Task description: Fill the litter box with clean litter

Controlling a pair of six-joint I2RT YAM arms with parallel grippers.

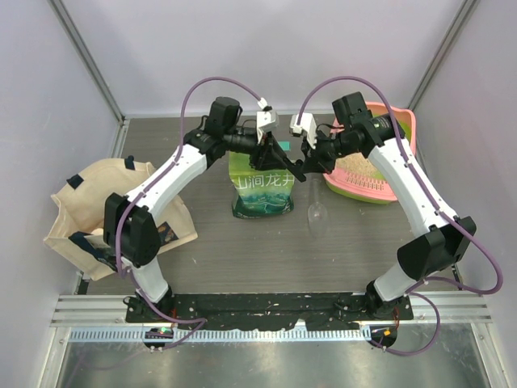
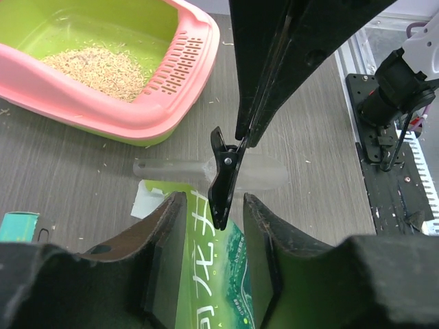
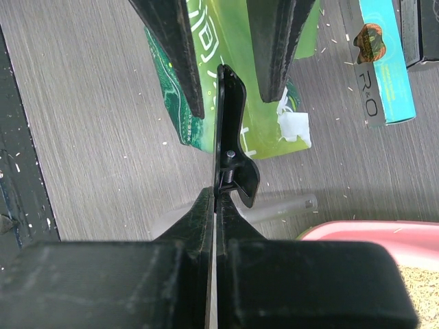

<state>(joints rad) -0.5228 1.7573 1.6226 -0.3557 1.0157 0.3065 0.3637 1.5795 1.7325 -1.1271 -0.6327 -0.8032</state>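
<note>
Litter box (image 2: 103,113) of pink-rimmed, lime-green plastic, far right, is thinly sprinkled with pale beige litter granules (image 2: 96,65). A black spring clip (image 3: 230,123) is clamped in the right gripper (image 3: 216,205) and straddled by the parted left gripper (image 2: 214,200). Clip handover is judged underway; left-jaw closure is needed next.

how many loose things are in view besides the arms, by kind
bags: 2 (green printed bag, beige tote bag)
litter box: 1
clear scoop: 1
black clip: 1
teal box: 1
total: 6
</note>
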